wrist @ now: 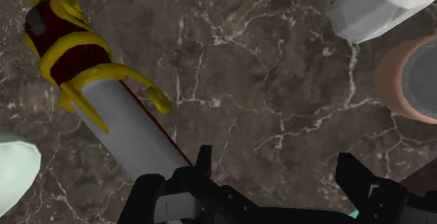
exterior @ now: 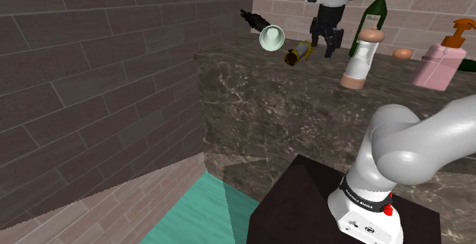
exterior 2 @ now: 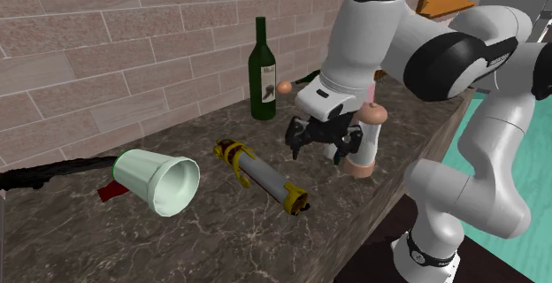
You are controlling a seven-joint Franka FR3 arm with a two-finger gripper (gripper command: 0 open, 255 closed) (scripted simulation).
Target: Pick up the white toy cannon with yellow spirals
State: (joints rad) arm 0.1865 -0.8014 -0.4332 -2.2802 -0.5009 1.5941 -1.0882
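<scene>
Tan brick wall [exterior 2: 106, 51] rises behind a counter [exterior 2: 221, 237] of dark, glossy marble veined in white. In the shoulder view a grey brick wall [exterior: 76, 75] meets the counter's end, and teal floor [exterior: 198, 212] lies below. The white arm [exterior 2: 460, 60], smooth and rounded with dark joints, rises from a dark box stand [exterior: 305, 204].

The bottle [exterior 2: 263, 73], green glass with a long neck and a pale label, stands upright against the tan wall. In the second exterior view a waisted white mill [exterior 2: 364, 162] with tan ends stands to the bottle's right, nearer the counter's front edge. In the shoulder view a pink soap dispenser [exterior: 439, 63] with an orange pump stands further on from the bottle, past the mill.

The cannon [exterior 2: 261, 177] lies on its side on the marble in front of the bottle. It has a plain grey-white barrel, yellow curled bands and a dark red end. A pale mint cup [exterior 2: 164, 182] lies tipped over further from the bottle than the cannon is, its mouth facing the camera.

The gripper [exterior 2: 323, 147] hovers between the bottle and the mill, just beside the cannon. Its black fingers point down, spread wide and holding nothing. In the wrist view the barrel runs under one finger [wrist: 182, 187].

A small brown egg [exterior 2: 284, 87] sits just beside the bottle.
</scene>
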